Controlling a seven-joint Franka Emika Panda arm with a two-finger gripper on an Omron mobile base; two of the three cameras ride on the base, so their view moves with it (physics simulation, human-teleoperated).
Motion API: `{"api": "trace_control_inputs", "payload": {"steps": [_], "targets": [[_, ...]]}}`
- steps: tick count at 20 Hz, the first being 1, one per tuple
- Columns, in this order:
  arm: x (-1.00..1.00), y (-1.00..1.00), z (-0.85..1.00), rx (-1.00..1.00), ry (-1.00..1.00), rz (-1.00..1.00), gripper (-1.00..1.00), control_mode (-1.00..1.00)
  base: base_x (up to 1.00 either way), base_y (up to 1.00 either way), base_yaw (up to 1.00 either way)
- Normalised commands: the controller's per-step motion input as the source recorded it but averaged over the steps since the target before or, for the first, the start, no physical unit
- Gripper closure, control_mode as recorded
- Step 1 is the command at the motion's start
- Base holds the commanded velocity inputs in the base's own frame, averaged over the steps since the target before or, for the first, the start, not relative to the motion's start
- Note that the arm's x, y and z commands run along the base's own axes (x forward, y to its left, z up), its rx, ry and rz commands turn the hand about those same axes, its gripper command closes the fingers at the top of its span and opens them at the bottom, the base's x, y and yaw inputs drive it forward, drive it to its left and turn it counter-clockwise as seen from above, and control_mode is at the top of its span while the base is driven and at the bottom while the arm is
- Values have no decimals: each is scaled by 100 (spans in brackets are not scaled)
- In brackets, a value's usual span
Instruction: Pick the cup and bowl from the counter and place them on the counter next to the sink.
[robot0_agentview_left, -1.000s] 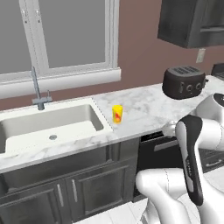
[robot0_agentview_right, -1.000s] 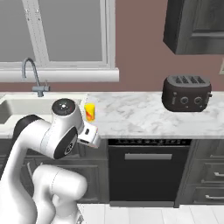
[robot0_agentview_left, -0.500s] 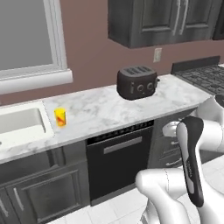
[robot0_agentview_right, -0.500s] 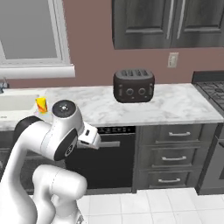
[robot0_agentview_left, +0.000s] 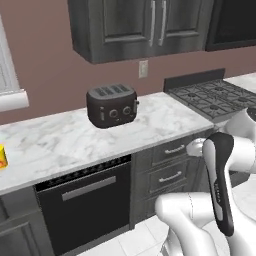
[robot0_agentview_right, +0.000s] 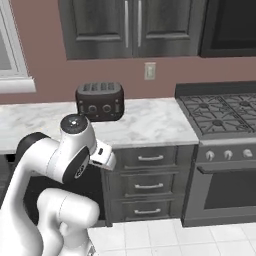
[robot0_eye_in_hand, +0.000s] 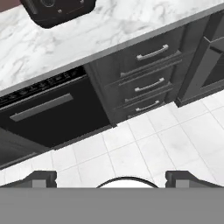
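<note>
Hand (robot0_eye_in_hand: 112, 178) wide open, nothing between the fingertips (robot0_eye_in_hand: 40, 178), pointing down at pale glossy floor tiles (robot0_eye_in_hand: 166, 144) in front of the cabinets. Counter (robot0_agentview_left: 60, 142) is a white marble slab with grey veins, thin square front edge, sitting on dark grey cabinets. Cup (robot0_agentview_left: 2, 156), small and yellow with a red-orange mark, stands on the counter at the far left edge of the left base view, cut by the frame, well apart from the toaster. Toaster (robot0_agentview_left: 111, 105) is a black rounded box with slots on top and knobs on its front, set back near the wall. Under the counter there's a black dishwasher (robot0_agentview_left: 82, 205) with a long bar handle, then a stack of three drawers (robot0_agentview_right: 148, 183) with slim metal pulls. Right of the slab is a black gas stove (robot0_agentview_right: 222, 112) with cast grates. Open marble in front of and either side of the toaster. Arm folded low in front of the drawers.
</note>
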Motion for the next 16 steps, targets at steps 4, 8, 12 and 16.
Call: {"api": "trace_control_inputs", "payload": {"steps": [4,8,12,16], "targets": [[0,0,0,0,0,0,-100,100,69,-100,0],[0,0,0,0,0,0,-100,100,51,-100,0],[0,0,0,0,0,0,-100,100,22,-100,-1],[0,0,0,0,0,0,-100,100,8,-100,-5]]}}
